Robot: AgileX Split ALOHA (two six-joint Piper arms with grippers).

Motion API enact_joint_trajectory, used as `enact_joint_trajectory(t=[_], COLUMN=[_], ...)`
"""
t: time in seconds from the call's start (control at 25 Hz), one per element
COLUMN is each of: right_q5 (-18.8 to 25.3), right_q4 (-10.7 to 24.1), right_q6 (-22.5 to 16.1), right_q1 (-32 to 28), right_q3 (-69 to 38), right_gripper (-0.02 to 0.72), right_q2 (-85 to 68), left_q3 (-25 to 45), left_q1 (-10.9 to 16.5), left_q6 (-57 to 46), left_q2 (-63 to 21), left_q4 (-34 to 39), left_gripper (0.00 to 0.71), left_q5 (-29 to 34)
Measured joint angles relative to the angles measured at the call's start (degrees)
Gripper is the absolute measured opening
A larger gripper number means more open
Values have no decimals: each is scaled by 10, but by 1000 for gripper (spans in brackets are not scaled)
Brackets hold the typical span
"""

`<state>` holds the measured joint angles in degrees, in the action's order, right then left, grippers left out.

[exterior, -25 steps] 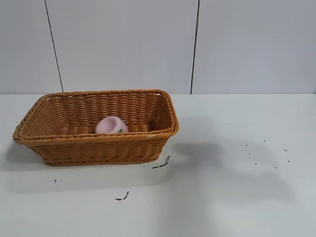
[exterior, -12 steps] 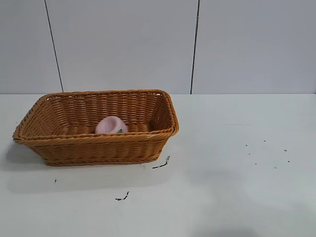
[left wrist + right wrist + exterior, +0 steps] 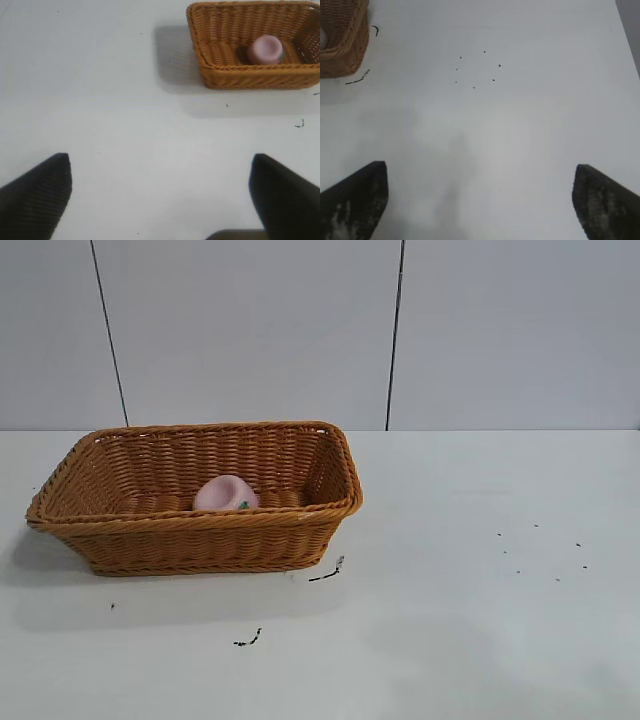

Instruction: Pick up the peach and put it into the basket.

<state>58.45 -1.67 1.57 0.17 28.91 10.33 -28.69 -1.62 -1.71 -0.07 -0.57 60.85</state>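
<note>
The pale-pink peach (image 3: 225, 493) lies inside the orange-brown wicker basket (image 3: 200, 535) at the table's left. Both also show in the left wrist view: the peach (image 3: 265, 49) in the basket (image 3: 250, 75). A corner of the basket (image 3: 342, 55) shows in the right wrist view. My left gripper (image 3: 161, 187) is open and empty, well away from the basket over bare table. My right gripper (image 3: 481, 192) is open and empty, over bare table to the basket's right. Neither gripper shows in the exterior view.
Small black marks (image 3: 327, 573) lie on the white table in front of the basket, and a scatter of black specks (image 3: 540, 550) lies to the right. A pale panelled wall stands behind the table.
The arm's shadow on the table right of the basket has slid toward the front edge and faded. The peach and basket have not moved.
</note>
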Motion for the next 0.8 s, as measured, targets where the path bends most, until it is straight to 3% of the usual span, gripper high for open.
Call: enact_joint_trajectory(t=[0.28, 0.8], right_q5=[2, 3], right_q4=[0, 2], right_q6=[0, 0], right_q1=[0, 0], right_q3=[-2, -5], right_gripper=[696, 696], right_q2=[-100, -106], left_q3=[0, 0], left_q1=[0, 0], left_q6=[0, 0], left_q2=[0, 0], left_q4=[0, 0], left_gripper=[693, 693], left_q5=[0, 0])
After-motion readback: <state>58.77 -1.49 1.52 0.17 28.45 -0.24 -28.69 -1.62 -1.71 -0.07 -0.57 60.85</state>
